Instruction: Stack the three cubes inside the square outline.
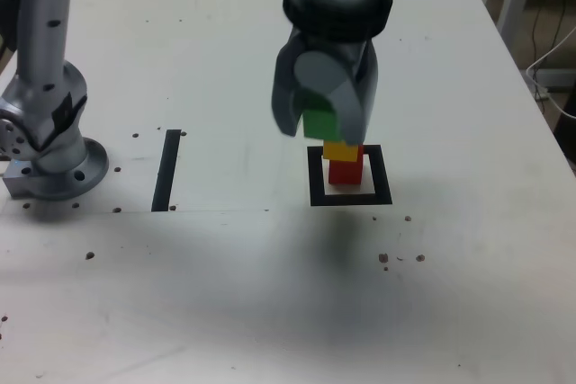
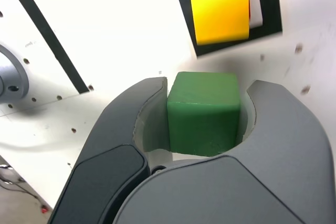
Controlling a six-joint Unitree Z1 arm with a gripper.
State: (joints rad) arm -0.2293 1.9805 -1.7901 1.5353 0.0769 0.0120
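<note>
My gripper is shut on the green cube, which hangs in the air just above and slightly to the exterior view's left of the stack. In the wrist view the green cube sits clamped between both jaws of my gripper. The yellow cube rests on the red cube, and both stand inside the black square outline on the white table. The wrist view shows the yellow cube from above within the square outline; the red cube is almost fully hidden beneath it.
A straight black tape strip lies on the table at the exterior view's left of the outline. The arm's metal base stands at the far left. Small screw holes dot the white table.
</note>
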